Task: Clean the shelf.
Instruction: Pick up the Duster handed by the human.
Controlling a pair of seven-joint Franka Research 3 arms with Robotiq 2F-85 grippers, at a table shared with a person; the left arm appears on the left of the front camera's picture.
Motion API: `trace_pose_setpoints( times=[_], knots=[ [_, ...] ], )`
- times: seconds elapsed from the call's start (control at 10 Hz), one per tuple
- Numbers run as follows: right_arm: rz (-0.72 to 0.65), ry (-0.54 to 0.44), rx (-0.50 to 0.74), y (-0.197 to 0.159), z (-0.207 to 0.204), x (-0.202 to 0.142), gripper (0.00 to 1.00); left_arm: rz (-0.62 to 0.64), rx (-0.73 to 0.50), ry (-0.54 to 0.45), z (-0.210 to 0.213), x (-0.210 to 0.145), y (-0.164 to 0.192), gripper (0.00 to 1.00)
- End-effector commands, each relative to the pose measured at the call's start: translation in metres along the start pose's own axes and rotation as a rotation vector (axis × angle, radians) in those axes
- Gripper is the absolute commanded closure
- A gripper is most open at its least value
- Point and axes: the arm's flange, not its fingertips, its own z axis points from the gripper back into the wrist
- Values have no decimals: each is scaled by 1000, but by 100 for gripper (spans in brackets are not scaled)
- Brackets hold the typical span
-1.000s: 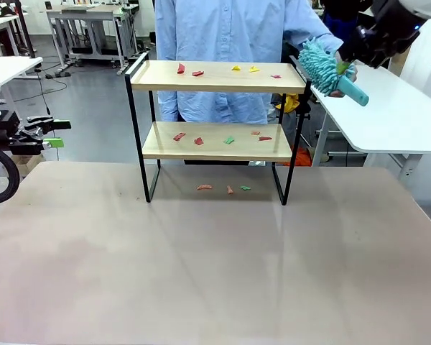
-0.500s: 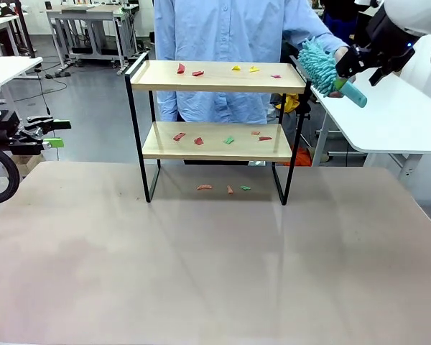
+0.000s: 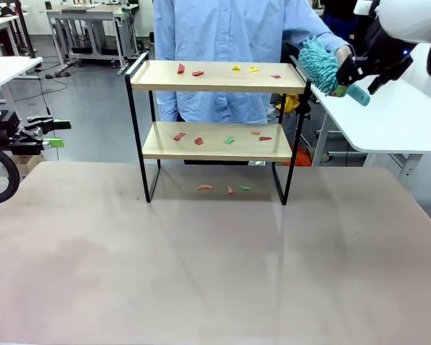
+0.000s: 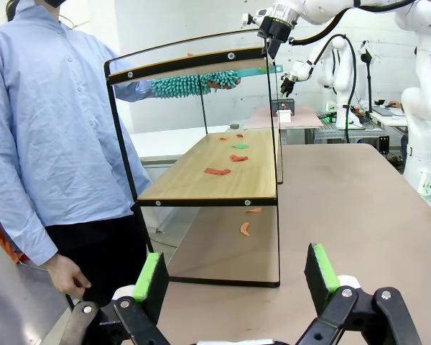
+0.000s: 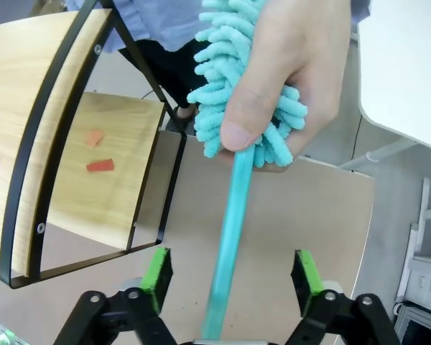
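We see the shelf at the far middle of the table, scraps on both boards. At its right, the right gripper gapes wide around the teal duster handle without clamping it; the person's hand grips its head. The left gripper is wide apart, empty, at far left.

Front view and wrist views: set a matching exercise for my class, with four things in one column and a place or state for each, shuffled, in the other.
Column one
1. duster
2. yellow scraps
3. left claw
4. right claw

Column two
A. open, nothing between its fingers
B. on the shelf, top board
C. open, either side of the teal handle
D. held by the person's hand

Pairs: 1-D, 2-B, 3-A, 4-C
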Motion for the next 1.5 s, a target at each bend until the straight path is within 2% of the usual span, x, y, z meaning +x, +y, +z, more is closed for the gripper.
trace_pose_setpoints(
  times=[0.0,0.2,0.3,0.4,0.5,0.8,1.0,1.1,1.2,1.3,1.4],
  knots=[
    [-37,-5,-44,5,2,4,100,-15,1,-3,0,3,-1,0],
    [-43,-18,-51,6,3,3,100,-15,1,-3,0,3,-1,0],
    [-43,-21,-63,7,4,1,85,-15,1,-3,0,3,-1,0],
    [-37,-21,-80,8,6,2,95,-15,1,-3,0,3,-1,0],
    [-40,-23,-88,9,7,1,100,-15,1,-3,0,3,-1,0],
    [-67,-11,-154,6,9,0,100,-15,1,-3,0,3,-1,0],
    [-82,-22,-142,2,12,0,100,-15,1,-3,0,3,-1,0],
    [-97,-71,-104,-4,15,-2,100,-15,1,-3,0,3,-1,0],
    [-45,-164,-30,-7,17,-5,100,-15,1,-3,0,3,-1,0],
    [-54,-20,-111,-2,10,1,100,-15,1,-3,0,3,-1,0],
    [-54,-20,-111,-2,10,1,100,-15,1,-3,0,3,-1,0]
  ],
)
